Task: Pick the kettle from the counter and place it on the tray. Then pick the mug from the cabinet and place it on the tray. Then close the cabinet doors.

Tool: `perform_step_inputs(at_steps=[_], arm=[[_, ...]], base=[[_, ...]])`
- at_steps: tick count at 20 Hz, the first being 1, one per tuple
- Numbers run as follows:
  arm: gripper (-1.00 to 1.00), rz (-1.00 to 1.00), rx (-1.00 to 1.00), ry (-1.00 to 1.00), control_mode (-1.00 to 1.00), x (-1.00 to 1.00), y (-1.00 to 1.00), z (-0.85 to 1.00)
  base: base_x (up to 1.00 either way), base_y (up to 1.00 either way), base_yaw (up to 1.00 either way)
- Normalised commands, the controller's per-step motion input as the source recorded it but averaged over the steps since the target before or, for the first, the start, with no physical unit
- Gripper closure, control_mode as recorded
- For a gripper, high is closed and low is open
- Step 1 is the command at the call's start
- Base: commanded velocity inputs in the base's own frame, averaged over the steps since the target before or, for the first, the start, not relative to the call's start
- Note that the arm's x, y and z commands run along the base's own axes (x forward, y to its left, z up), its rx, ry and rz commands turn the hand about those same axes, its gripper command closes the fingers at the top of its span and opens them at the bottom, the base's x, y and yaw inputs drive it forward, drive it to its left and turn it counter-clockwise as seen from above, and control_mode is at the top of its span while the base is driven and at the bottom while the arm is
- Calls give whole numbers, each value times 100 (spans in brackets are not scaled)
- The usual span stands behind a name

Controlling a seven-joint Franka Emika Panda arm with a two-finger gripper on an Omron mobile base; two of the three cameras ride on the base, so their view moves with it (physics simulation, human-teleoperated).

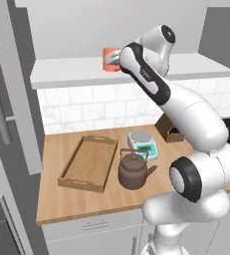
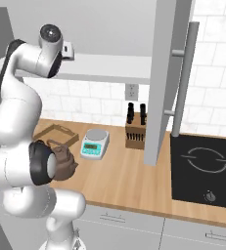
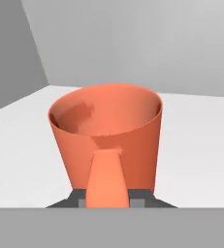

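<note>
Orange-red mug [image 3: 108,131] upright on pale cabinet shelf [image 3: 196,145], handle facing camera. Finger tips [image 3: 138,199] flank handle base.

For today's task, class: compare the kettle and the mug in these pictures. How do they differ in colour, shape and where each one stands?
Colour: the kettle is dark brown, the mug orange-red.
Shape: the kettle is squat and round with a spout and an arched top handle; the mug is an open cylinder with a side handle.
Place: the kettle stands on the counter beside the tray; the mug stands on the cabinet shelf above.
Both stand upright.
</note>
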Motion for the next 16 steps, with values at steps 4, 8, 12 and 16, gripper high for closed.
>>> perform_step_inputs(at_steps=[4,8,12,16], arm=[[100,-37,0,-9,-100,-79,75,0],[100,-53,2,-8,-100,-91,47,0],[100,-54,4,-1,-100,-93,30,-12],[100,-48,1,0,-100,-75,30,-16]], base=[[0,0,0],[0,0,0],[0,0,0],[0,0,0]])
